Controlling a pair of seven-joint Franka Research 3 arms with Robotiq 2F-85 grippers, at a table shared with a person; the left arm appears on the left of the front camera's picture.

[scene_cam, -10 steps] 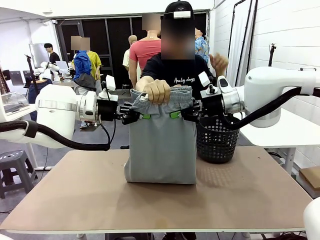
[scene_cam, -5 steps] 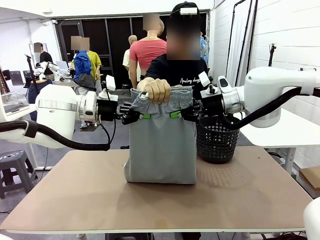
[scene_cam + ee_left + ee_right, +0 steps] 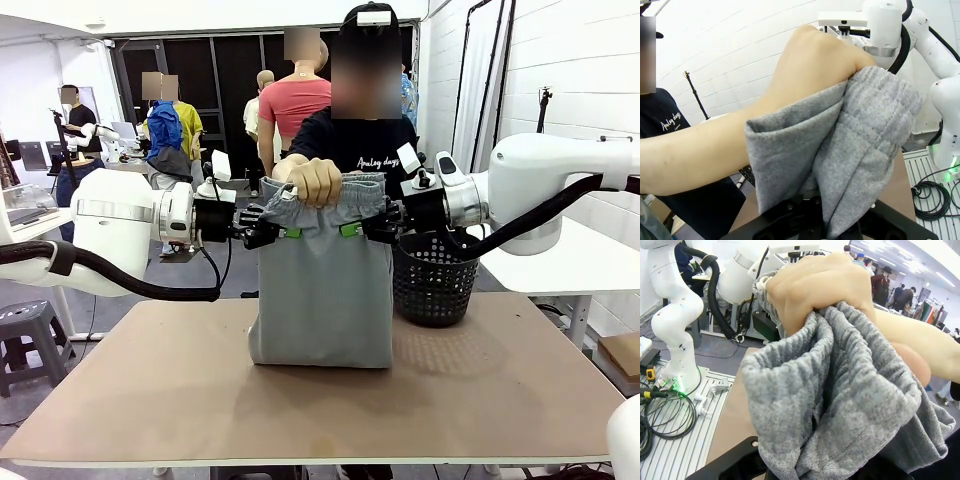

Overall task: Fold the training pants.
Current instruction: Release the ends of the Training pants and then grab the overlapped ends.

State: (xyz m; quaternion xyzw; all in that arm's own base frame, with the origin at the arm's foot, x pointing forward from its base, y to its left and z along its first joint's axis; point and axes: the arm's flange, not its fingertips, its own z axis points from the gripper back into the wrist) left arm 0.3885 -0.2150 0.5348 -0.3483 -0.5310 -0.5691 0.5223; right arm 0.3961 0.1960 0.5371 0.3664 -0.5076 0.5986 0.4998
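The light grey training pants hang folded above the table, their lower edge resting on the tabletop. My left gripper is shut on the pants' left upper edge, my right gripper is shut on the right upper edge. A person's hand clutches the bunched ribbed waistband between the two grippers. In the left wrist view the grey waistband rises from between my fingers, with the person's fist clenched on it. The right wrist view has the ribbed fabric bunched in the jaws under the person's hand.
A black mesh basket stands on the table just right of the pants, under my right arm. The brown tabletop is bare in front and to the left. The person stands at the far edge behind the pants.
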